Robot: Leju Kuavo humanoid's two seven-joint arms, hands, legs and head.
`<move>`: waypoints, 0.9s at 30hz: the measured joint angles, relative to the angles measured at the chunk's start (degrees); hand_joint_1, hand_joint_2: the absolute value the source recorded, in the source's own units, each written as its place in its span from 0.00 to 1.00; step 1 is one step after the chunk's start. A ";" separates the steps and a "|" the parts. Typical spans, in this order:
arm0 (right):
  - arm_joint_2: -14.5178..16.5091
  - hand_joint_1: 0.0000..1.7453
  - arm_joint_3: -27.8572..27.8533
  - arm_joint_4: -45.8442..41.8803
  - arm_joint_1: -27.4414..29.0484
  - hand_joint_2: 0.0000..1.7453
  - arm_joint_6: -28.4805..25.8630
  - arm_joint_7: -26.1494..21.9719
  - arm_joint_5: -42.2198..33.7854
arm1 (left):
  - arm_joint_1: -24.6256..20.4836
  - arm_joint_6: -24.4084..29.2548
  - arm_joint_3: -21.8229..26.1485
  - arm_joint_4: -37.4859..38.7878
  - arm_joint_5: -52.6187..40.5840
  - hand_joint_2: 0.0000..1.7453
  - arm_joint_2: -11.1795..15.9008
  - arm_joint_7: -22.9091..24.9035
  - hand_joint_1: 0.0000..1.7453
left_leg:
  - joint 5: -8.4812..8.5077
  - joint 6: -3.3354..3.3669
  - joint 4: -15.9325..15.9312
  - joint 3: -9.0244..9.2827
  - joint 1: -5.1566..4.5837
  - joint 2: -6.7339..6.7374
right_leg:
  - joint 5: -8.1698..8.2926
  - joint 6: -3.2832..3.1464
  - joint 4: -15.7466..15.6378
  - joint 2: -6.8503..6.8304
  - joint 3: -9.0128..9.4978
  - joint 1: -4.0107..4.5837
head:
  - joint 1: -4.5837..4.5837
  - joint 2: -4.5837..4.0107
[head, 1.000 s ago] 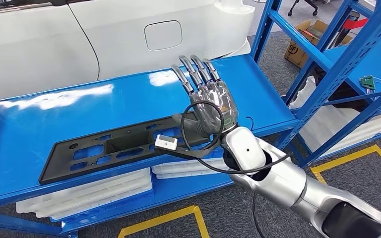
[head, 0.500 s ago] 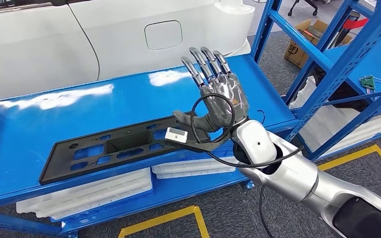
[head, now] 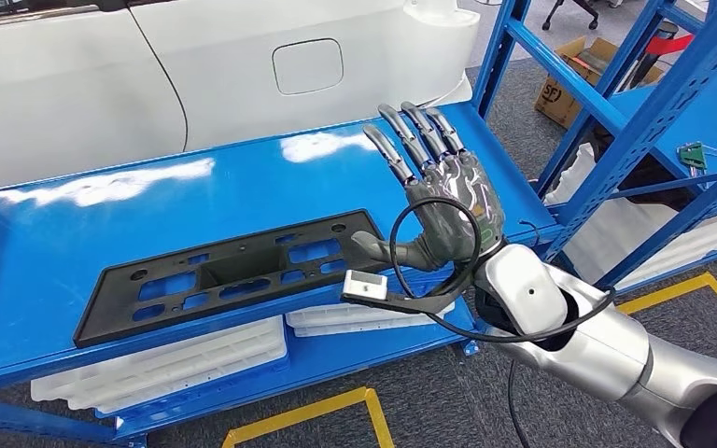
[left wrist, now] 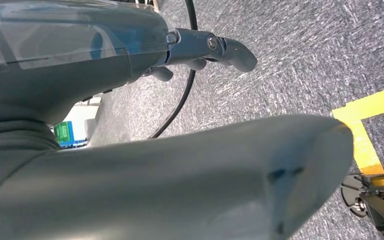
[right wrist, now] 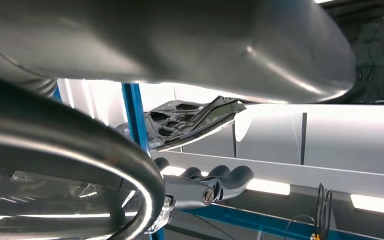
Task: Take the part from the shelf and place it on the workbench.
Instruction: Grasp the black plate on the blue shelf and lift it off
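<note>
Head view high, angled down over the blue shelf [head: 243, 187]; both wrist views close behind their hands.

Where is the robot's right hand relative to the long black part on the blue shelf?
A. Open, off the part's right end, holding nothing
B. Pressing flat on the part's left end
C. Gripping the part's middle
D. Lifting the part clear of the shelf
A: in the head view the right hand has its fingers spread and upright, just past the right end of the black part, which lies flat on the blue shelf.
</note>
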 joint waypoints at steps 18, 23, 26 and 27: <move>-9.37 0.00 -10.27 -14.56 21.07 0.00 -3.72 2.31 -0.03 | 0.08 0.83 1.94 0.02 2.01 0.00 0.00 0.00 0.00 | -0.05 0.03 0.00 -0.01 0.00 -0.05 | -0.02 0.01 -0.02 -0.04 0.01 0.00 | 0.00 0.00; -9.68 0.00 -12.58 -16.55 25.44 0.00 -4.39 1.77 -0.03 | 0.08 0.85 2.34 0.02 2.21 0.00 0.00 0.00 0.00 | -0.05 0.03 0.00 0.00 0.00 -0.04 | -0.01 0.01 -0.02 -0.04 0.02 0.00 | 0.00 0.00; -9.62 0.00 -13.51 -17.31 27.77 0.00 -4.99 1.31 -0.09 | 0.07 0.97 2.52 0.02 2.35 0.00 0.00 0.00 0.00 | -0.05 0.03 -0.01 0.00 0.01 -0.04 | -0.02 0.01 -0.02 -0.04 0.02 0.01 | 0.00 0.00; -9.53 0.00 -13.79 -17.50 28.56 0.00 -5.14 1.02 -0.15 | 0.07 1.04 2.58 0.02 2.42 0.00 0.00 0.00 0.00 | -0.05 0.03 -0.01 0.00 0.01 -0.04 | -0.02 0.01 -0.02 -0.04 0.02 0.01 | 0.00 0.00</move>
